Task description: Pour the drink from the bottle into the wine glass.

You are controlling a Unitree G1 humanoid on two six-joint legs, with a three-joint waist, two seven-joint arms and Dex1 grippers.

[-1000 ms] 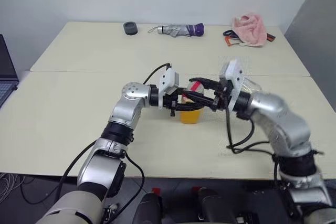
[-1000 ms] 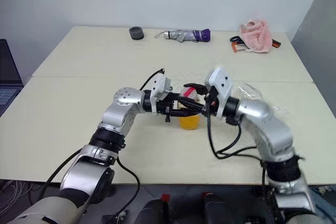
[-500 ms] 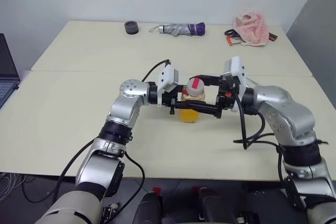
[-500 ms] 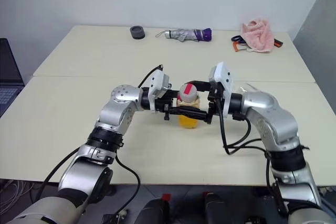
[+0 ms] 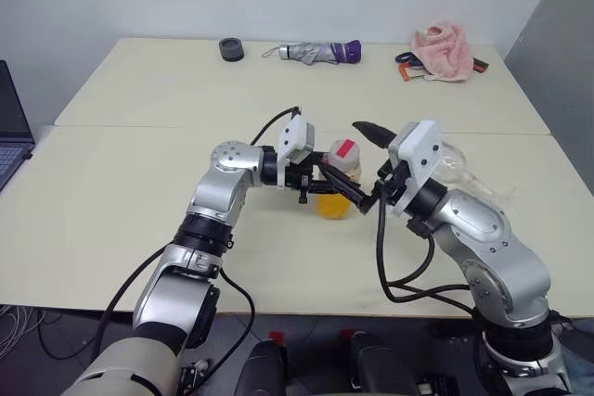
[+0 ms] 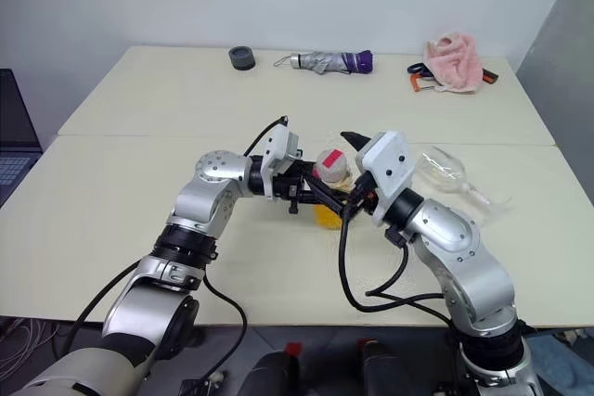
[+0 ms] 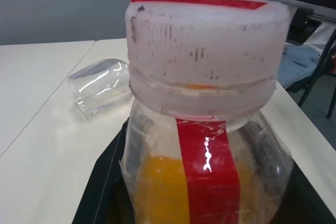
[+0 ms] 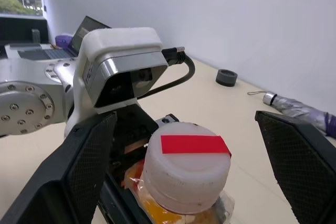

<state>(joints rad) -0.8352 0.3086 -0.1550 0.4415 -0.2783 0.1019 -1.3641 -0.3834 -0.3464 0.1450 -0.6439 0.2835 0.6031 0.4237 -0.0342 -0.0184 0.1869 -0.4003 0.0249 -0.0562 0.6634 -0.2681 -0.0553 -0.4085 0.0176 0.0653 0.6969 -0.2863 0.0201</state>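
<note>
Right gripper (image 5: 364,159) had let go of the cap since a second before, fingers spread wide. Cap still on bottle (image 5: 336,183), so unscrewing seemingly unfinished. Left gripper (image 5: 320,181) clamped on bottle, mid-table. Wine glass (image 5: 447,162) lay toppled toward right edge. No writing legible; red stripe only.

Orange-yellow drink (image 7: 157,187) glows inside the clear bottle (image 7: 205,145), a red stripe running up its side and over the pale, whitish-pink cap (image 8: 187,163). The wine glass (image 5: 449,164) is colourless. The table (image 5: 111,192) is cream, the umbrella (image 5: 317,52) grey and purple, the cloth (image 5: 443,48) pink.
</note>
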